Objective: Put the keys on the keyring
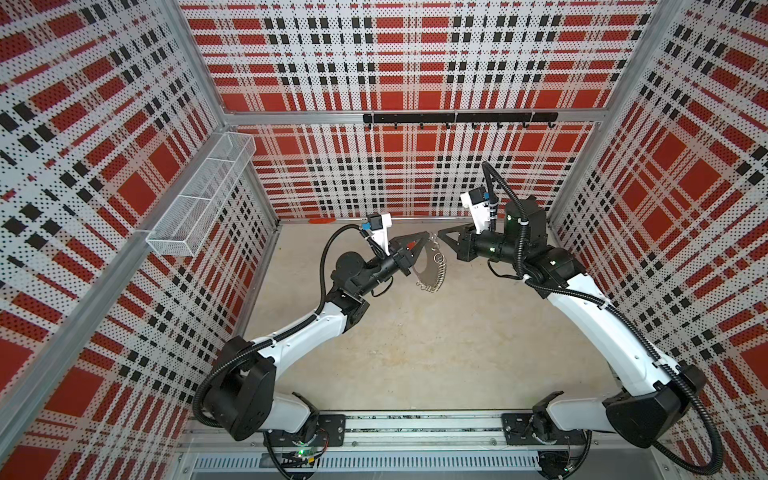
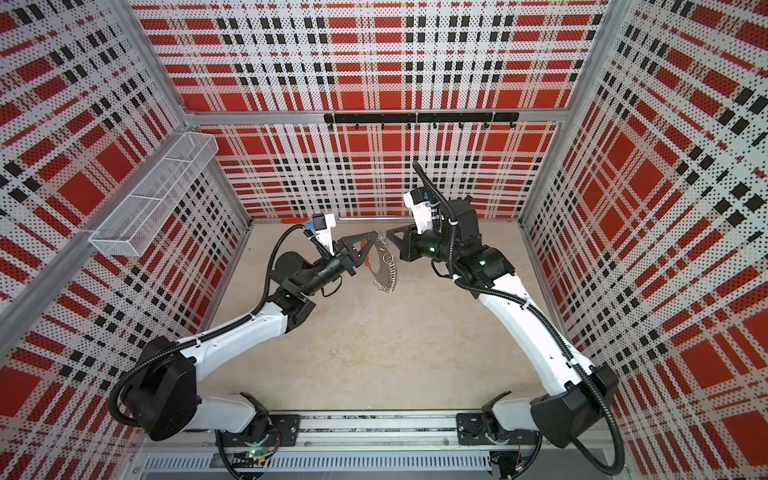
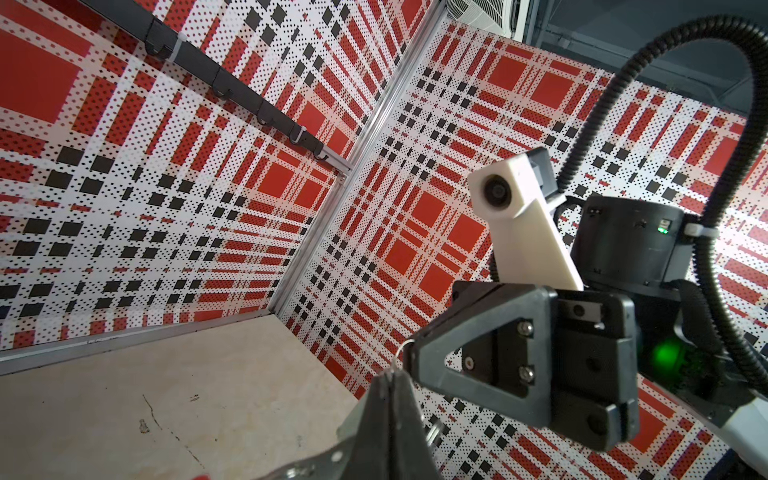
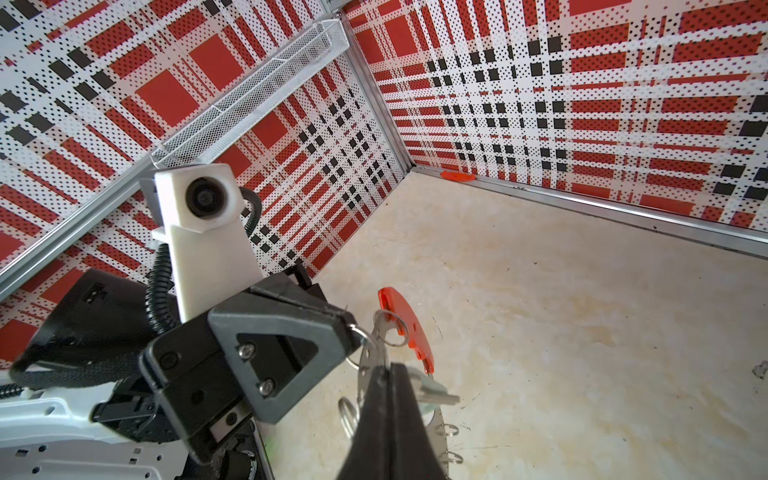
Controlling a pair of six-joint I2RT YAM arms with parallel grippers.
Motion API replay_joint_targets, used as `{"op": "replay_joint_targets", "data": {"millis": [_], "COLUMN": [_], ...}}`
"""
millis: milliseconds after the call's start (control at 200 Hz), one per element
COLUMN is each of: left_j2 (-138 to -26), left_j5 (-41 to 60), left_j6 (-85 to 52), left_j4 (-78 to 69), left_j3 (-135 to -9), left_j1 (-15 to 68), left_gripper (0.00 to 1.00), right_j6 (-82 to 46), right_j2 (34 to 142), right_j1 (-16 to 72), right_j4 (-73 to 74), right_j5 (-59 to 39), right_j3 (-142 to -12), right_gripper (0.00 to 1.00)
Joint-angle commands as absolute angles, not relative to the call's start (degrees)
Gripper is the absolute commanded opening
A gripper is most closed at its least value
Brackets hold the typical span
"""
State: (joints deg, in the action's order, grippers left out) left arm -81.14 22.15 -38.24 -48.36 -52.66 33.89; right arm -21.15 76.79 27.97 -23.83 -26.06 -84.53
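Reference object: the keyring (image 1: pixel 428 277), a grey metal hoop fringed with small wire loops (image 1: pixel 432 286). It is held in the air above the table (image 1: pixel 415 353) and hangs freely.

Left gripper (image 1: pixel 423 239): found at the upper end of the keyring, jaws clenched. In the right wrist view its tip (image 4: pixel 352 332) is seen pinching a wire loop at the hoop's edge, just beside the red segment (image 4: pixel 401 318).

Right gripper (image 1: pixel 441 233): found just beside the top of the keyring, facing the left gripper, jaws closed. The keys (image 4: pixel 438 397) are noted as a silver blade with a pale piece under it, touching the right fingertips and just beside the hoop band. They appear to be gripped there, though the contact itself is hidden by the fingers.

An orange-red strip (image 1: pixel 322 220) lies well apart from the keyring, at the foot of the back wall.

Handling assessment: the hoop is judged stiff, light and smooth, and it will swing while it is held by a single loop. The wire loops are thin and springy, and are likely to twist under the pads. The key is small, hard and slippery. It is best taken flat across the blade or tag, with its eye left clear for threading.

Threading is not seen to be complete.
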Motion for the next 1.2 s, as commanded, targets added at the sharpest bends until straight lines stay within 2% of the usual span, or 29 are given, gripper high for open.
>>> {"op": "replay_joint_targets", "data": {"millis": [0, 656, 1193], "left_j2": [-81.6, -82.9, -84.0], "left_j5": [23.9, 26.5, 27.2], "left_j6": [-37.6, -37.4, -37.7], "left_j4": [-50.5, -50.4, -50.3], "left_j3": [-54.8, -56.7, -57.0], "left_j1": [33.3, 33.5, 33.0], "left_gripper": [0.0, 0.0, 0.0], "right_j6": [-19.6, -19.2, -19.6], "right_j2": [74.9, 80.4, 77.6], "right_j1": [28.1, 29.6, 29.8], "right_j4": [-24.3, -27.1, -24.8], "right_j5": [-26.3, -27.3, -25.5], "right_j3": [-84.2, -89.3, -88.1], "right_gripper": [0.0, 0.0, 0.0]}}
